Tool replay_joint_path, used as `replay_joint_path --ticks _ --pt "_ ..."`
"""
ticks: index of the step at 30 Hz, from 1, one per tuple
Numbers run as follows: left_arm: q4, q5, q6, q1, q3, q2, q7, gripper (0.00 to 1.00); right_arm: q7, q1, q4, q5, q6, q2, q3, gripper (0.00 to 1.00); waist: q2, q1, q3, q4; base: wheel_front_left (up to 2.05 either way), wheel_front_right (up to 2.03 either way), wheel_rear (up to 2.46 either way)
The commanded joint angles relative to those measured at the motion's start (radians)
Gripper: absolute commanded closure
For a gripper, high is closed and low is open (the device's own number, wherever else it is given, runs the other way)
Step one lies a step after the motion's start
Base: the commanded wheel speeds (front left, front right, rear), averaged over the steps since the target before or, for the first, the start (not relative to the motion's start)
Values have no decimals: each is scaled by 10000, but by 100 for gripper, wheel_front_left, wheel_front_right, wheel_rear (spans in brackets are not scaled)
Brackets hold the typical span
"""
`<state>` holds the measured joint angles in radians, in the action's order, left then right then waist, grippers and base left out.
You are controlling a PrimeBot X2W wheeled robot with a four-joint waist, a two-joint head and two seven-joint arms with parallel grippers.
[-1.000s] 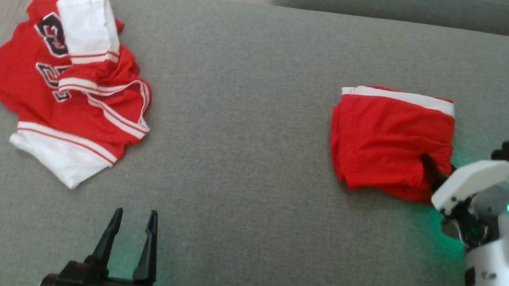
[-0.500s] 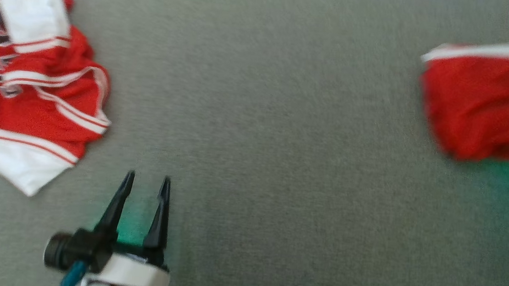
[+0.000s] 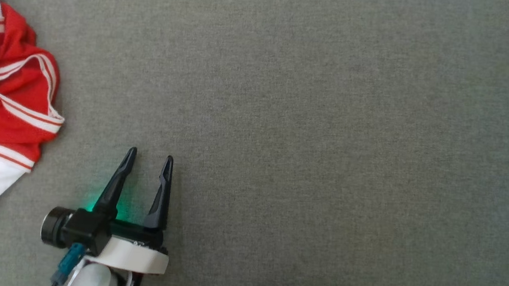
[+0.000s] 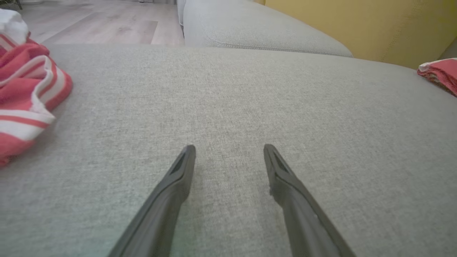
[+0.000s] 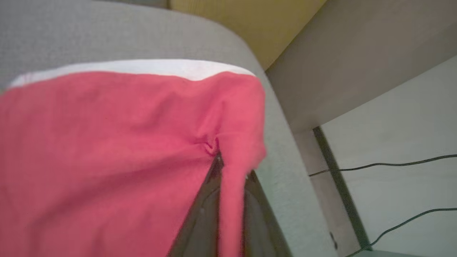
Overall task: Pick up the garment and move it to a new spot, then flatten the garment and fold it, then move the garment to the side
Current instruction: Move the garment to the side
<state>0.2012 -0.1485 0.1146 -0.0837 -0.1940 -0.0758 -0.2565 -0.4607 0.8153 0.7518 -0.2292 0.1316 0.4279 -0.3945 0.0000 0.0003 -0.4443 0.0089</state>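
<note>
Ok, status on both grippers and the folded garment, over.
Right gripper shut on folded red garment. Left gripper open, empty, over cushion. Crumpled jersey far left, nothing blocking.

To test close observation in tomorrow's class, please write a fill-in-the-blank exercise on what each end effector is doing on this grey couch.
1. The left end effector hovers empty over the grey cushion, not shut but ____.
2. The right end effector is shut on the folded ____ garment.
3. The crumpled jersey is red with ____ stripes.
Missing words: open, red, white.
</note>
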Motion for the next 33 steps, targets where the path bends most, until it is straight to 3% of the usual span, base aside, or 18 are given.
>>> replay_joint_path --ticks 1,5,8,15,20,23,28,33 --pt "-260 76 10 42 370 -139 -53 0 193 208 -645 -381 -9 263 -32 0 0 -3 145 -20 0 0 0" --pt "-252 23 -19 162 495 -79 -53 0 976 -70 -1258 -1107 -9 -64 2 0 0 -3 531 -111 0 0 0" --pt "-239 -72 -45 235 559 3 -53 0 2023 -329 -1687 -1022 -9 -427 235 0 0 -3 968 -137 0 0 0" --pt "-48 -386 -225 722 736 177 -53 0 4007 -1910 -2897 384 -9 -1483 1437 0 0 -3 2451 -25 0 0 0" --pt "-40 -583 -401 1383 947 233 -53 0 4787 -4300 -4538 1712 -9 -2139 2627 0 0 -3 3495 135 0 0 0" --pt "-96 -611 -475 1616 1058 244 -53 0 5338 -5519 -5152 1835 -9 -2393 3060 0 0 -3 3852 214 0 0 0" --pt "-74 -546 -523 1849 1169 251 -53 0 6385 -7273 -5463 1870 -9 -3213 3244 0 0 -3 4221 335 0 0 0" --pt "131 -436 -511 1886 1251 253 -53 0 6938 -8169 -5186 1797 -9 -3600 3448 0 0 -3 4379 362 0 0 0"
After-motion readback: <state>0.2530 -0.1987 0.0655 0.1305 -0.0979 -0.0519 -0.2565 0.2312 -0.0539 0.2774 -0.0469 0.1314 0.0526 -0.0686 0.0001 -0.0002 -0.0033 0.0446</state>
